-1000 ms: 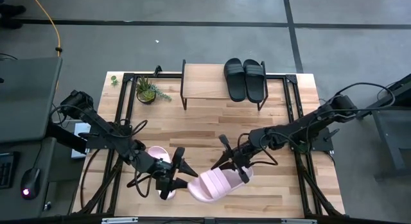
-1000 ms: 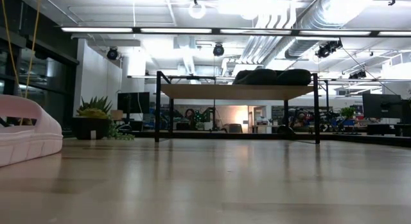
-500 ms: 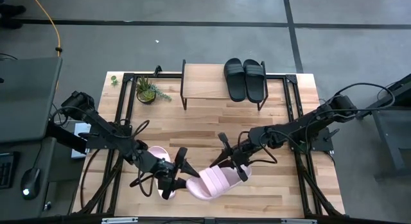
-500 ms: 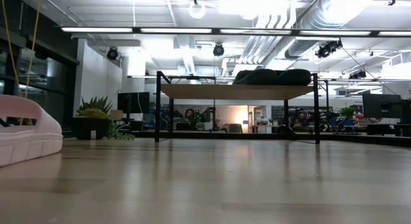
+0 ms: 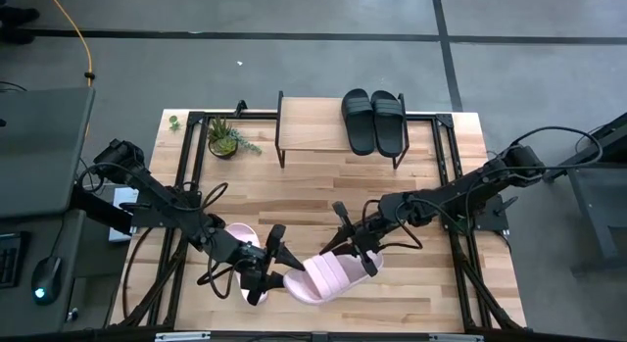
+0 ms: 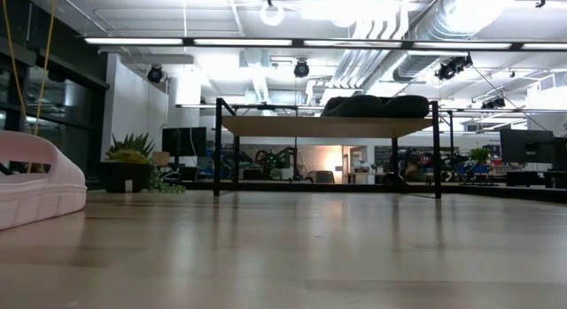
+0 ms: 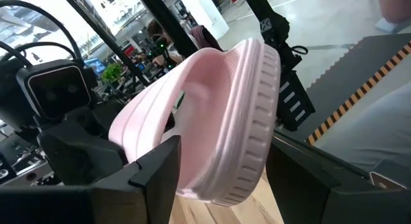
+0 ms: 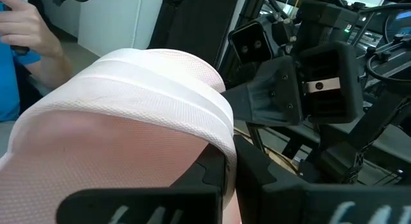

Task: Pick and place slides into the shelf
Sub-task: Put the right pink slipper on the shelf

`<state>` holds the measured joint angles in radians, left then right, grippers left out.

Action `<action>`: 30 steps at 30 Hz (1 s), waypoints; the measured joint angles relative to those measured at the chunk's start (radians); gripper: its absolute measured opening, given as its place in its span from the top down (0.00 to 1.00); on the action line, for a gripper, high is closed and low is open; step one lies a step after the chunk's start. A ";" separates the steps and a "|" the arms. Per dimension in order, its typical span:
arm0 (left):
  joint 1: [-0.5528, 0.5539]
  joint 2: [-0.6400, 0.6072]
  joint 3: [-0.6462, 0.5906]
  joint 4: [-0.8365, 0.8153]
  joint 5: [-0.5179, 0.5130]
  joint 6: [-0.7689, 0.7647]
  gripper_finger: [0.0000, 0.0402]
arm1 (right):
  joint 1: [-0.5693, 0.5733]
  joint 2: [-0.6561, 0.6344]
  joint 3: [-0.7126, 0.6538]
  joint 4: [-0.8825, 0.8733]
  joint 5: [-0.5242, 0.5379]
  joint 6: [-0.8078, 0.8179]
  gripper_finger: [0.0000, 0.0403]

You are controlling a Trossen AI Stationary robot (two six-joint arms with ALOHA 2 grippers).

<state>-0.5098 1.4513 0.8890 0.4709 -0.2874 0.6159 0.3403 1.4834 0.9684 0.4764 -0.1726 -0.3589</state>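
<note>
Currently one pale pink slide (image 5: pixel 328 280) is held in the air above the front part of the bench (image 5: pixel 323 185), tilted up between the two arms. The right gripper (image 5: pixel 358 256) is clamped shut on its wide strap, which fills the right wrist view. The left gripper (image 5: pixel 271 264) stands with its fingers (image 7: pixel 154 176) spread apart on either side of the slide's other end, whose ribbed sole edge shows between them in the left wrist view; whether they press on it cannot be told. A second pale pink slide (image 5: pixel 239 235) lies on the bench just behind the left arm. Farther back, two black slides (image 5: pixel 373 121) rest side by side on the right part of the shelf (image 5: pixel 312 126), whose left part is bare plank. A small potted plant (image 5: pixel 224 139) stands beside the shelf's left end.
</note>
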 joint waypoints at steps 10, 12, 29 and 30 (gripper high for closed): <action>0.000 0.000 0.000 0.000 0.004 0.006 0.68 | 0.000 0.000 0.000 0.000 0.000 0.002 1.00; 0.000 0.000 0.000 0.000 0.016 0.009 0.74 | 0.000 0.000 0.000 -0.001 0.001 0.002 1.00; 0.000 0.000 0.000 0.000 0.026 0.035 0.83 | -0.001 0.000 -0.001 -0.002 0.004 0.000 1.00; 0.000 0.000 0.000 0.000 0.026 0.035 0.83 | -0.001 0.000 -0.001 -0.002 0.004 -0.001 1.00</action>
<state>-0.5095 1.4513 0.8894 0.4706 -0.2619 0.6506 0.3397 1.4834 0.9672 0.4740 -0.1688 -0.3600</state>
